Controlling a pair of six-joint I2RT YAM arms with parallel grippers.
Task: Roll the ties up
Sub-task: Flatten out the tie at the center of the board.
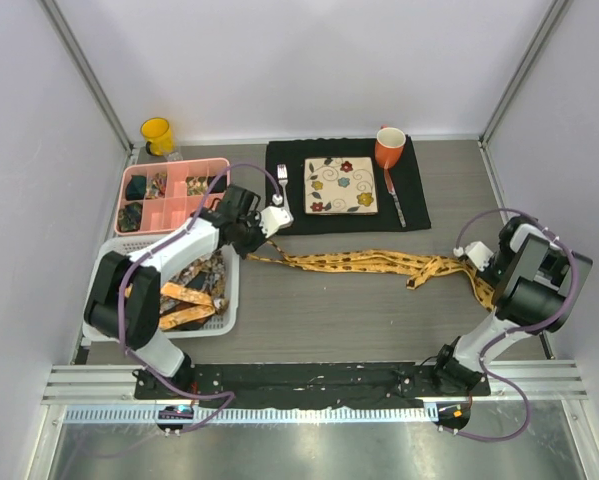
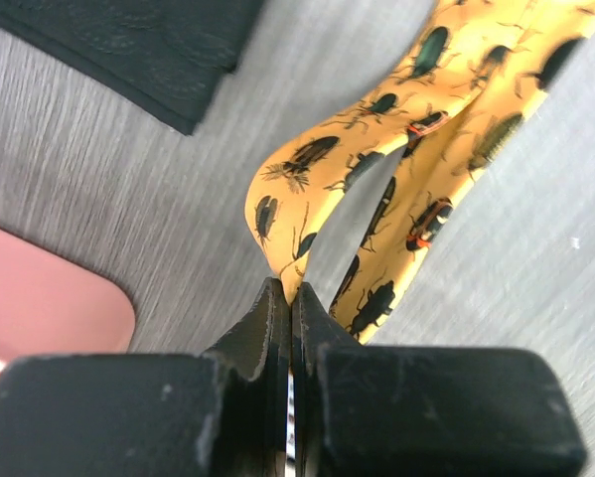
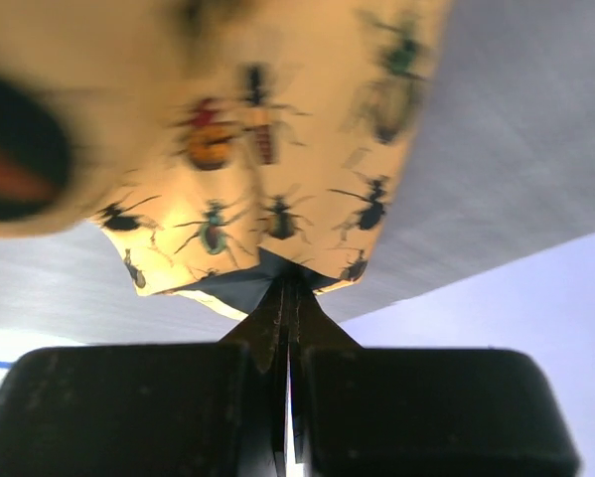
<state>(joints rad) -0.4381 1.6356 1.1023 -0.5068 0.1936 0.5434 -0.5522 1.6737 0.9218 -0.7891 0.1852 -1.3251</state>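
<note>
One mustard-yellow tie [image 1: 364,263] printed with dark beetles lies stretched across the table between my two grippers. At its left end my left gripper [image 1: 263,232] is shut on it. The left wrist view shows that gripper [image 2: 292,294] pinching a fold of the narrow part of the tie [image 2: 396,149]. My right gripper [image 1: 477,264] is shut on the right end. In the right wrist view the jaws [image 3: 289,284] clamp the edge of the wide end of the tie [image 3: 277,149], just above the table. More ties [image 1: 191,296] lie heaped in a white basket [image 1: 229,322] at the left.
A pink compartment tray [image 1: 182,187] stands behind the basket, its corner [image 2: 39,308] close to the left gripper. At the back, a black mat [image 1: 411,205] carries a flowered tile [image 1: 340,185], an orange mug [image 1: 389,147], a fork and a knife. A yellow cup [image 1: 157,135] stands back left.
</note>
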